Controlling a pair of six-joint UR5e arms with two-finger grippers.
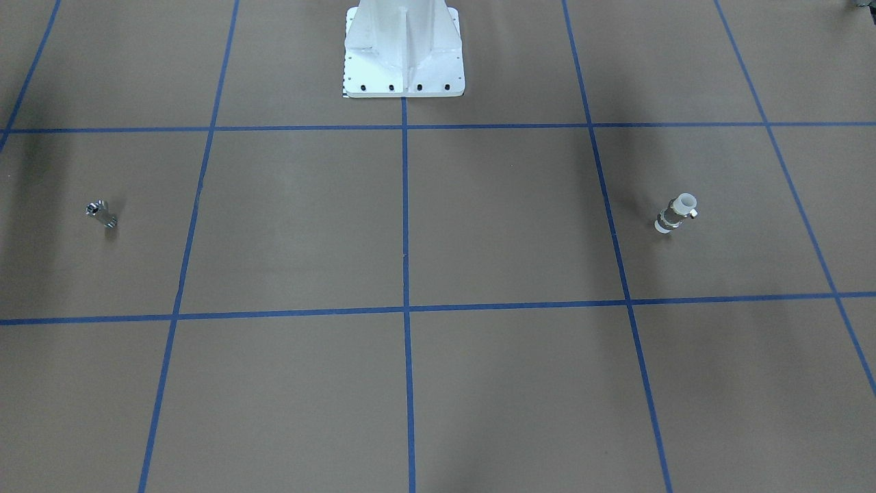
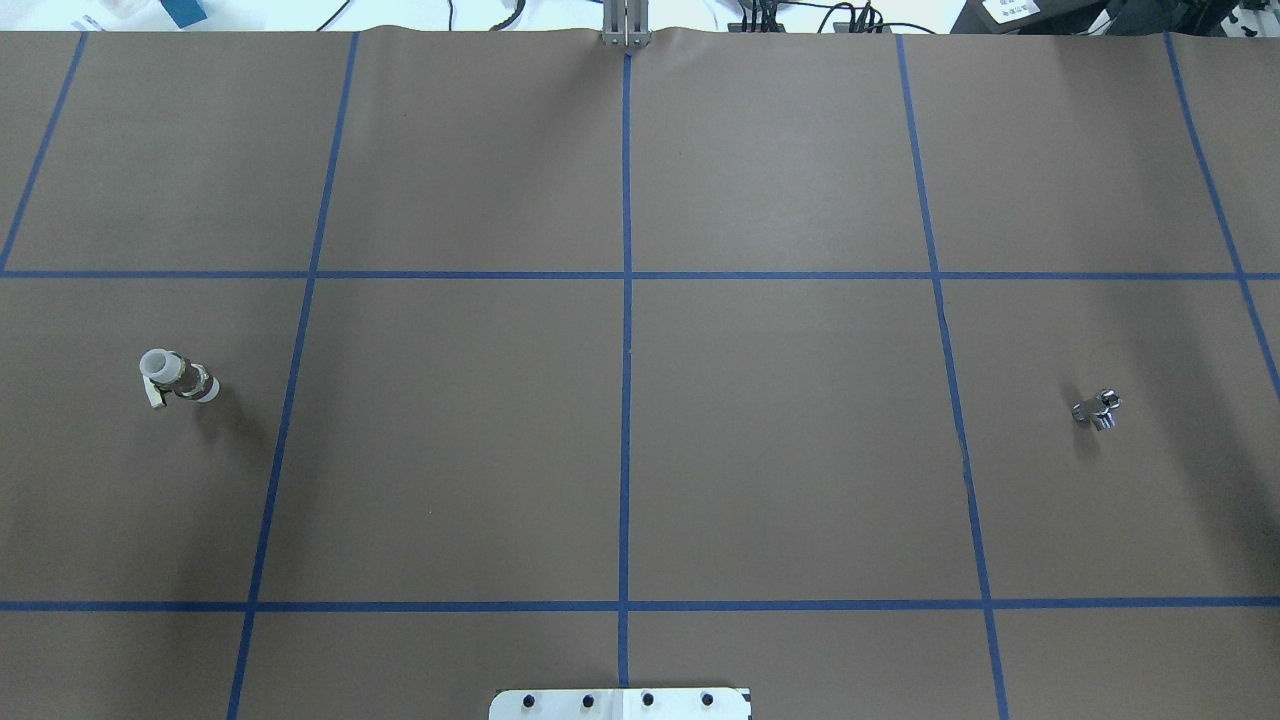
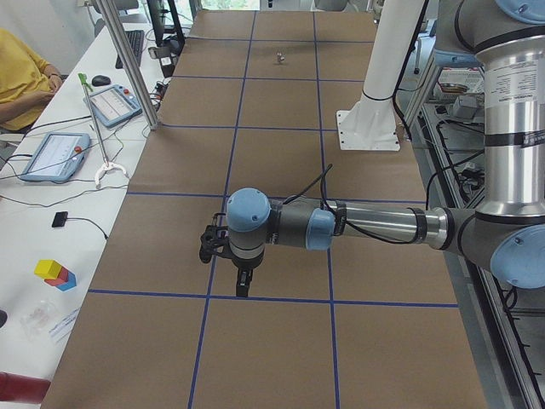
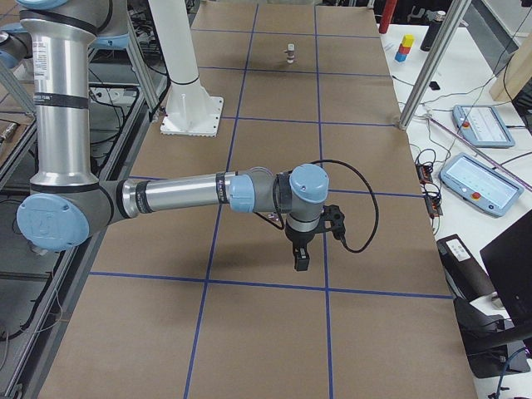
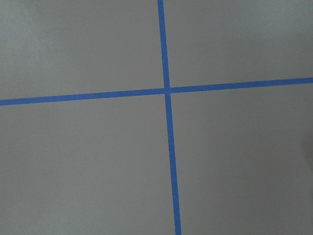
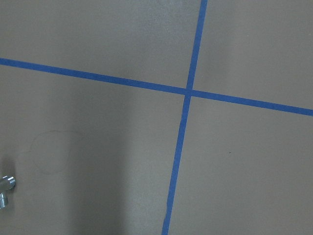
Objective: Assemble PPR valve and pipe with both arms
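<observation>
The PPR valve (image 2: 178,378) stands on end on the brown-covered table (image 2: 780,450) in the robot's left half. Its white open mouth faces up and its small lever points to one side. The pipe (image 2: 1097,410) sits well apart from it in the right half and also appears to stand on end, though it is too small to confirm. Neither part is touched or held. This layout appears deliberate: each part lies on the side of the arm that would take it, so one arm can fetch each and the two can meet between. The left arm (image 3: 375,226) reaches out low over the table with the left gripper (image 3: 243,288) pointing down above a crossing of the blue tape lines (image 5: 167,90). Its wrist view shows only bare covering and no valve. The right arm (image 4: 183,195) holds a matching pose with the right gripper (image 4: 300,262) pointing down, and the pipe shows at the left edge of its wrist view, just inside the picture. Both claws appear only in the side views, so it cannot be told whether their fingers are apart or together. Assessment: the task is at its outset, with pickup not yet begun. The white pedestal (image 1: 404,61) stands at the robot's edge of the table, on the centre line.
</observation>
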